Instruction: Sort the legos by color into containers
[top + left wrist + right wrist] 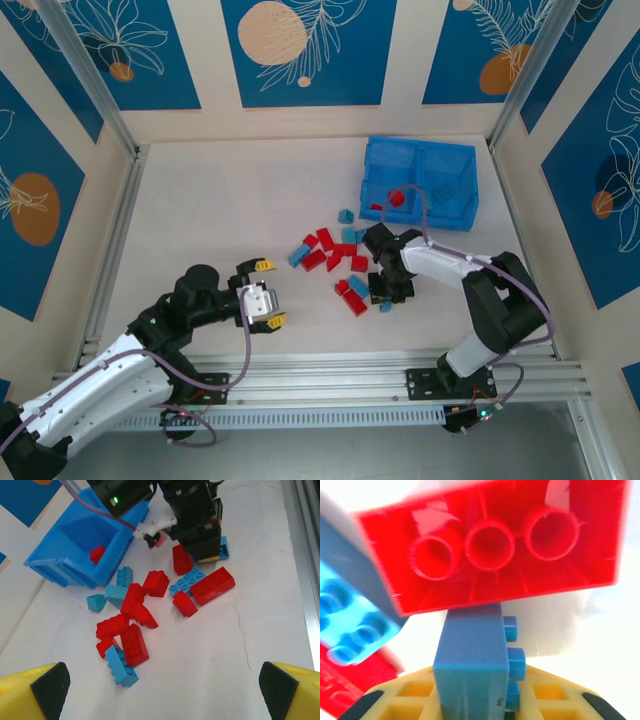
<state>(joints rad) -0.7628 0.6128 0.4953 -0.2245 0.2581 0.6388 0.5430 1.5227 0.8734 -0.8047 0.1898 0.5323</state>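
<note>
Right jaws seemingly pinch a small light-blue plastic brick (472,665); lift straight up, clear of the long red plastic brick (490,550). Left jaws spread.

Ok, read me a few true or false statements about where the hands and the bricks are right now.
1. The left hand is open and empty. True.
2. The right hand hovers above the bin. False: it is down at the pile of loose bricks, shut on a blue brick.
3. A red brick lies in the bin. True.
4. Every loose brick is red. False: red and blue ones lie mixed.
</note>
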